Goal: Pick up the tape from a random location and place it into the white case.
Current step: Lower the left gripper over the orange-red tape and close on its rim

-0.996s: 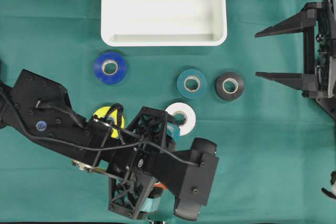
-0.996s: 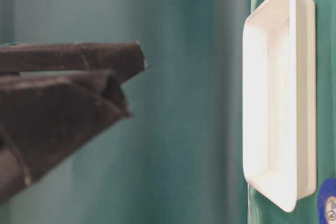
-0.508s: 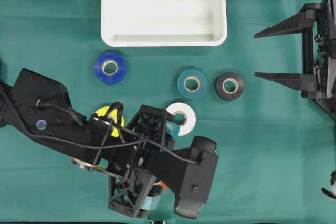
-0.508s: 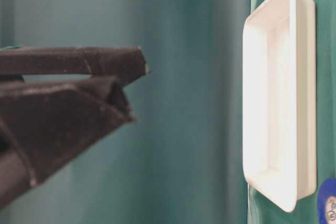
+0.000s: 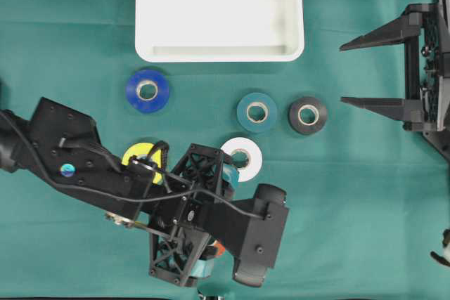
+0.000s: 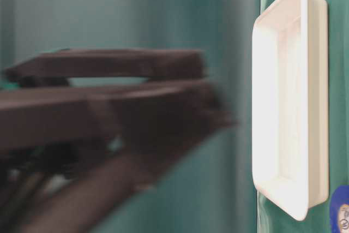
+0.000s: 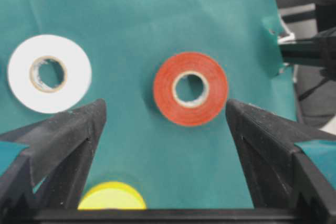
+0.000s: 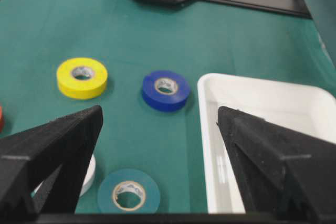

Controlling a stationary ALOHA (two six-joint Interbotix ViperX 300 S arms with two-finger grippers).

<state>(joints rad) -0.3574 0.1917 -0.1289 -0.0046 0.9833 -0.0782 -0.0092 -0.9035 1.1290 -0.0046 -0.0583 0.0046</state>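
Fingers of the left gripper (image 7: 165,129) stand wide apart high above the red tape roll (image 7: 190,88) lying flat on the green cloth (image 7: 157,3), so coming down off-centre could shove it sideways, far from the white case (image 5: 219,53).

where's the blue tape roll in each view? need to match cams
Overhead: blue tape roll left of centre, just below the white case.
Table-level: only a blue sliver at the bottom right corner, beside the case.
Left wrist: not in view.
Right wrist: centre, left of the case.
Shared landmark: the white case, in all views except the left wrist.
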